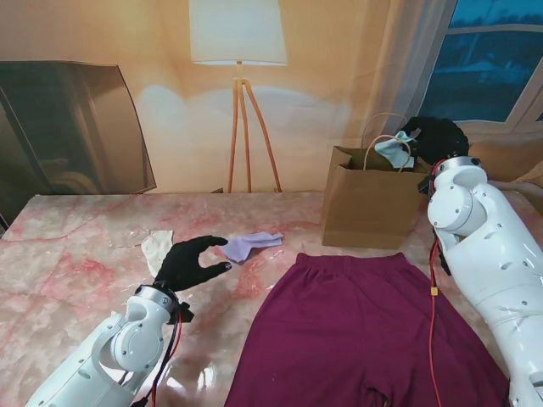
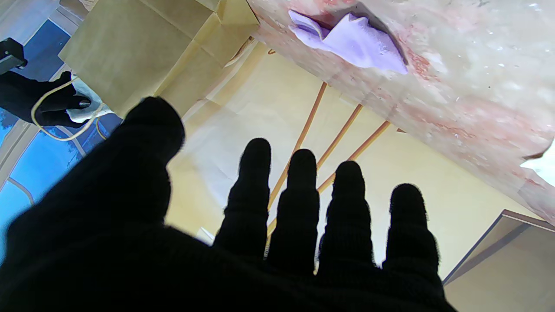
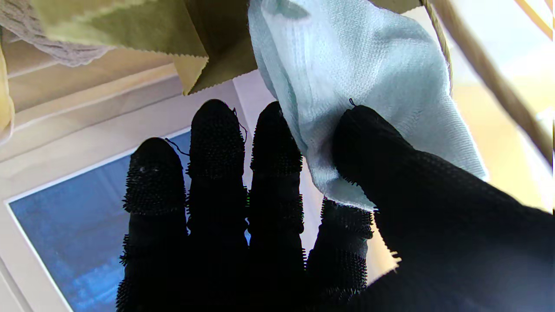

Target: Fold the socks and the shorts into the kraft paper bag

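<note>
Glossy marble-look table [image 1: 76, 254] — matt paper bag [image 1: 369, 208].

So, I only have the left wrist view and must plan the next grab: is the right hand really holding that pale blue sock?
Observer: Yes, the right hand pinches the pale blue knit sock between thumb and fingers, above the brown kraft paper bag.
Operator: And the shorts?
Observer: The maroon fabric shorts lie spread unfolded on the pink marble table, nearer to me than the bag.
Operator: My left hand?
Observer: The left hand is open, thumb tip beside the crumpled lilac sock.
</note>
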Available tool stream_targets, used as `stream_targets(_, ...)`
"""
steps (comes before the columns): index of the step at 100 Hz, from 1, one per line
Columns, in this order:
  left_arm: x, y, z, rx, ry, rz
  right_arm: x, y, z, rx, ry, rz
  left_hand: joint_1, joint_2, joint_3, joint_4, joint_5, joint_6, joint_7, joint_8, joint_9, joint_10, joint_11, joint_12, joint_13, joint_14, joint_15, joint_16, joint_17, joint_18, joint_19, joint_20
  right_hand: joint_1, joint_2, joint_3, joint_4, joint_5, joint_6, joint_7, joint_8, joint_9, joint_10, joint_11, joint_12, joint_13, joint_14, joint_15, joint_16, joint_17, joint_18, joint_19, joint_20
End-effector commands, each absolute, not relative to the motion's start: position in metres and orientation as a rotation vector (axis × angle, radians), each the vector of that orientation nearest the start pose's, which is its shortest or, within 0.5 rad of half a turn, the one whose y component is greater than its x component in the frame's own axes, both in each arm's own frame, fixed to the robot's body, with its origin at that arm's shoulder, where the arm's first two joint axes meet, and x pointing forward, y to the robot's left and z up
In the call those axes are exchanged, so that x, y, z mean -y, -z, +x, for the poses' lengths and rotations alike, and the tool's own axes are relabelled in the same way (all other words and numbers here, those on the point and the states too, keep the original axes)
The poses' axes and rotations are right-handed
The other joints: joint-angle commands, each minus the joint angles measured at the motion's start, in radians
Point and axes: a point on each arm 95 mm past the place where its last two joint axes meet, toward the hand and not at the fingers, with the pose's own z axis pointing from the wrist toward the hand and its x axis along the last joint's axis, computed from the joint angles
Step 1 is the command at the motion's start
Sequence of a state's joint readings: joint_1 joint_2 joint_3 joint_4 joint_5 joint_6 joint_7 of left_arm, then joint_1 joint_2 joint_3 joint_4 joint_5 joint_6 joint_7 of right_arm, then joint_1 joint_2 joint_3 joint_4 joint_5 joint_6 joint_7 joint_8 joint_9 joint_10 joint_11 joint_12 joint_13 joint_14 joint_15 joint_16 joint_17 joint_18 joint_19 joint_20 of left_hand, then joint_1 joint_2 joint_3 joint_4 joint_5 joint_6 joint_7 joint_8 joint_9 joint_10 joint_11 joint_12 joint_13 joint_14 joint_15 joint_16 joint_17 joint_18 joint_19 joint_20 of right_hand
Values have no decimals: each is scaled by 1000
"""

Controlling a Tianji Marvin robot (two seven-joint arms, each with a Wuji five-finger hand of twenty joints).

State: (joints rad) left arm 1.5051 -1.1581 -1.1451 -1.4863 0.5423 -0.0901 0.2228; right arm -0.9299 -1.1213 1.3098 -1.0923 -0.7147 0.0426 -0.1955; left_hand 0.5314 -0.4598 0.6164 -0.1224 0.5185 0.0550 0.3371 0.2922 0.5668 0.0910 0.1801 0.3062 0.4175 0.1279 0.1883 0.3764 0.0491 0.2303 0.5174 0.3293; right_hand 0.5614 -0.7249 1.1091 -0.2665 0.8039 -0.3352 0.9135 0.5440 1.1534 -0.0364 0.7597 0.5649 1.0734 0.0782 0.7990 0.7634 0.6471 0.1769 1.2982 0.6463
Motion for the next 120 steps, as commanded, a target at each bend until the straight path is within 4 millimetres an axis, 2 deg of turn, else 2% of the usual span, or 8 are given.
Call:
stream_targets(1,19,335,412,-1110,1887,-1550,135,160,575,-807,-1525,1245,-19,22,-17,39,0,-9,-30,1,-40,-9,-20,-14,-26,-31,-23,-9,-14,1,-5,3,28,48,-11,-16,39,-75,56,14,4,-21,-8,-7,-19,-22,2,-6,-12,-4,3,39)
stream_targets(43,18,335,412,-1115,1885,-1550,132,165,579,-899,-1496,1207,-19,20,-14,39,1,-10,-28,2,-39,-10,-19,-14,-24,-35,-23,-10,-13,5,-5,7,21,38,-13,-17,41,-80,50,-6,3,-38,-23,-12,-37,-33,-23,-15,-32,-6,-25,31)
stream_targets(57,18,334,413,-1118,1885,-1551,132,165,579,-935,-1476,1194,-17,19,-13,38,2,-7,-28,2,-38,-8,-19,-14,-25,-34,-23,-10,-13,5,-6,7,-27,7,-10,-21,10,-43,37,-60,-34,-36,-39,-6,-64,-32,-52,-22,-49,-3,-44,26)
stream_targets(75,18,334,413,-1117,1887,-1549,131,166,579,-945,-1468,1206,-17,15,-9,38,1,-10,-28,2,-39,-9,-19,-14,-25,-36,-23,-10,-13,6,-8,8,-56,-43,-65,-42,-70,16,-2,-130,-128,-38,-70,-23,-132,-35,-125,-46,-95,-2,-68,29)
stream_targets(85,18,334,413,-1117,1884,-1548,130,165,578,-953,-1466,1209,-17,14,-8,37,2,-10,-27,2,-39,-10,-19,-14,-25,-35,-23,-10,-13,7,-9,8,-103,-44,-56,-8,-76,63,-114,-113,-186,-41,-86,-60,-169,-35,-178,-63,-118,-1,-89,42)
stream_targets(94,17,334,413,-1115,1883,-1548,129,164,577,-962,-1460,1218,-17,15,-7,37,3,-8,-26,2,-40,-11,-19,-14,-26,-35,-24,-10,-13,6,-9,8,-146,-28,-42,101,-83,98,-226,-47,-233,-43,-116,-82,-204,-39,-219,-75,-135,-6,-108,54)
stream_targets(96,17,334,413,-1115,1883,-1547,129,164,577,-963,-1458,1217,-17,14,-7,37,2,-8,-26,2,-40,-11,-19,-14,-26,-34,-24,-10,-13,6,-10,8,-149,-29,-41,112,-88,101,-236,-39,-242,-44,-121,-84,-210,-38,-223,-76,-136,-6,-109,55)
stream_targets(120,17,333,414,-1114,1885,-1540,131,161,575,-972,-1453,1220,-18,12,-4,36,2,-7,-26,2,-41,-11,-19,-14,-27,-35,-24,-10,-13,5,-11,8,-166,-25,-63,113,-149,129,-306,-48,-327,-43,-184,-124,-271,-46,-283,-99,-173,-9,-148,50)
